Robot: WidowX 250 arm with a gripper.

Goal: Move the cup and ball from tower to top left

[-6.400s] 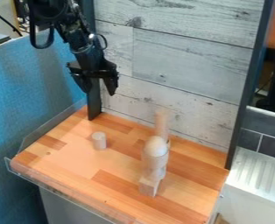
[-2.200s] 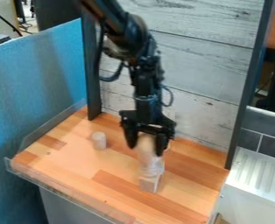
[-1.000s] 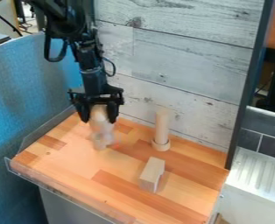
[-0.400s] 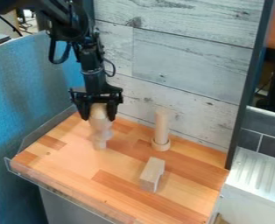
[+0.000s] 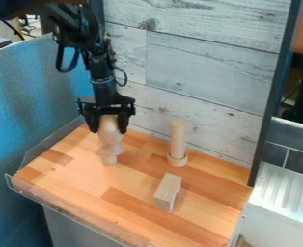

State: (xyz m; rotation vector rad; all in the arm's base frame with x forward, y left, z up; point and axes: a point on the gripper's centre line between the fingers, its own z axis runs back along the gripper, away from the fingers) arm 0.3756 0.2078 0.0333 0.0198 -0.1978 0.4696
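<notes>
A wall of whitewashed planks (image 5: 205, 72) backs the wood-block counter (image 5: 80, 181); a blue partition (image 5: 32, 101) bounds its left side. Dark frame posts flank the planks. At right: a white ribbed panel (image 5: 284, 193) below dark tiles (image 5: 297, 160). Gripper (image 5: 107, 126): located over the counter's rear left, clamped on the upper part of the cup and ball (image 5: 110, 138), held upright above a small cylinder (image 5: 109, 158). Right of these: an upright peg (image 5: 178, 140) with a base ring (image 5: 177, 160); nearer the front, an angled block (image 5: 168, 191).
</notes>
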